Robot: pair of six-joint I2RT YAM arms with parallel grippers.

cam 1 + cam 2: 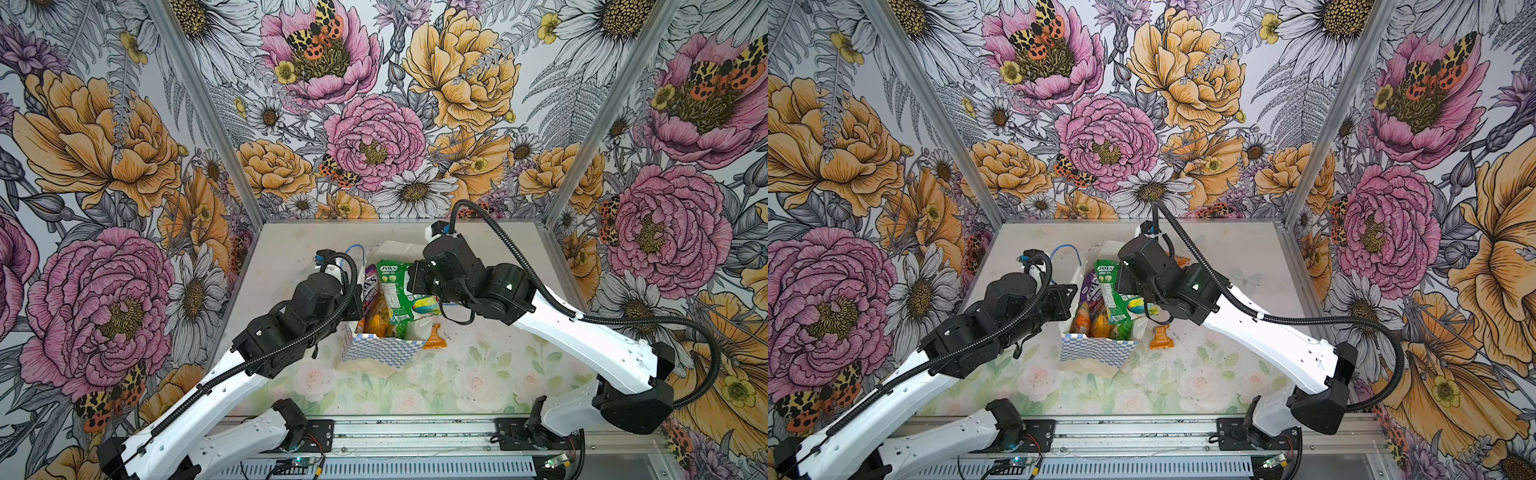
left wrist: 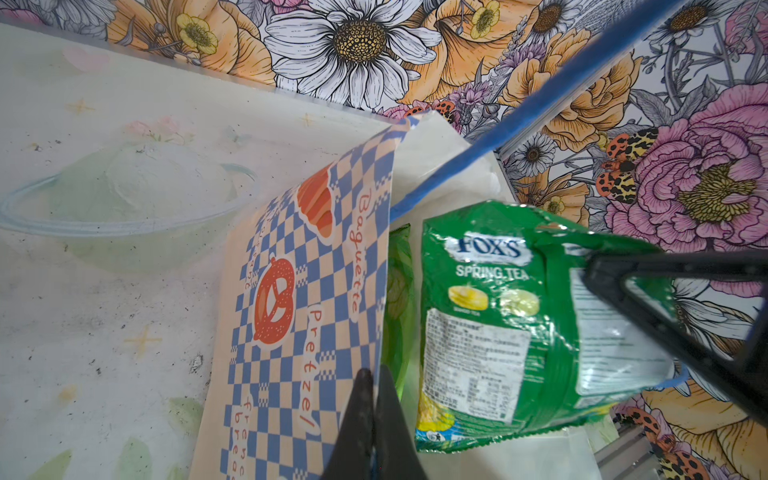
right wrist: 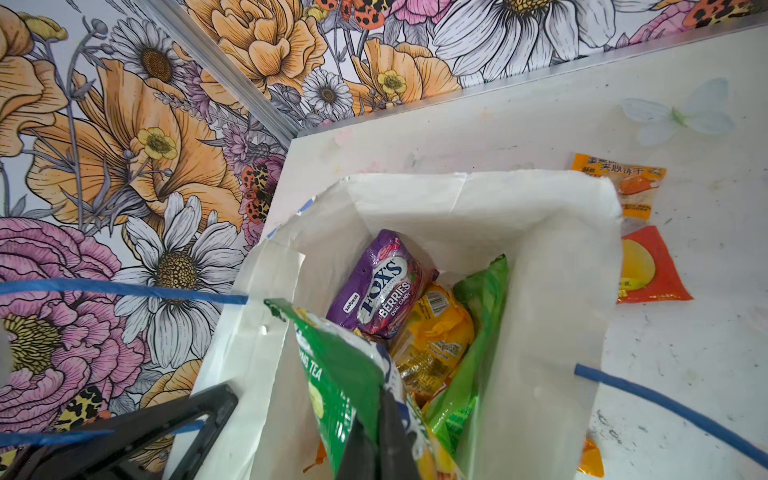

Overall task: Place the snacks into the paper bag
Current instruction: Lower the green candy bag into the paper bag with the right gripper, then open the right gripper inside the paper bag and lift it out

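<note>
The left hand is clamped on the rim of the checkered paper bag, which stands open in the middle of the desk. The right hand pinches a green Fox's Spring Tea packet in the bag's mouth, above the purple Fox's Berries packet inside. An orange sachet lies just beside the bag.

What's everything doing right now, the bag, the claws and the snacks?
Paper bag, open.
Left claw, shut on paper bag's wall.
Right claw, shut on Fox's Spring Tea packet.
Fox's Spring Tea packet, held over the bag's mouth.
Fox's Berries packet, inside the bag.
Red packet, on the table, outside.
Orange sachet, on the table, outside.
</note>
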